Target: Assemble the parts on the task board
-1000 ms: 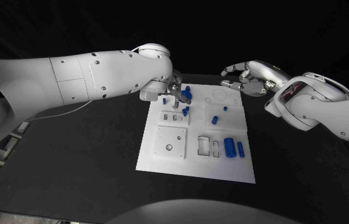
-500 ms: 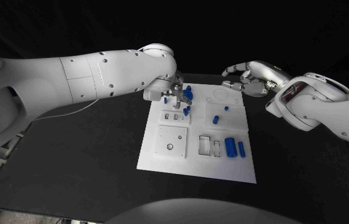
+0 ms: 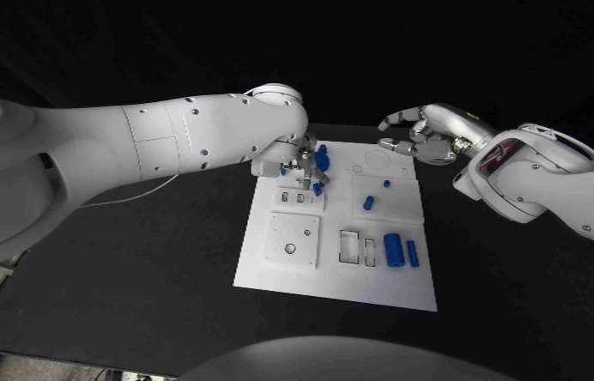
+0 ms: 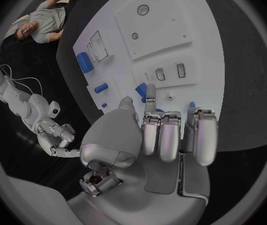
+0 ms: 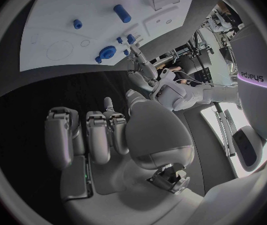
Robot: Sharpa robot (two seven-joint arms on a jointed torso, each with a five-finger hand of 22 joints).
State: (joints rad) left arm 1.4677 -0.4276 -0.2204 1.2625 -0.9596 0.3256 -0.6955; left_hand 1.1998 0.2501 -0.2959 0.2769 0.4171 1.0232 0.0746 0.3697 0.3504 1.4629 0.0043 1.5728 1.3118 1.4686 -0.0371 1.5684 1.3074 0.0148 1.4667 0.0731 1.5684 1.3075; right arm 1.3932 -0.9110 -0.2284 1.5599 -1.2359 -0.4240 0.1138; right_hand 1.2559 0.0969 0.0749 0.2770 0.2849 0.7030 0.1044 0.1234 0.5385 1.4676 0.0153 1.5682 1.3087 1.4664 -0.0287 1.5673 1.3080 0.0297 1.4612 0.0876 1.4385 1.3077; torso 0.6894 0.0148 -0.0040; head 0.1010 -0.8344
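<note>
Now my left arm reaches further over the table than a second ago, while my left hand point(image 3: 301, 163) stays at the far left part of the task board point(image 3: 336, 285). My right hand point(image 3: 421, 137) keeps its place beyond the board's far edge, at about one o'clock. Bare white room lies along the board's near edge. My left fingers point(image 4: 150, 96) are above a small blue part point(image 4: 141, 89), not touching it. My right fingers point(image 5: 61, 135) are half curled, holding nothing.
</note>
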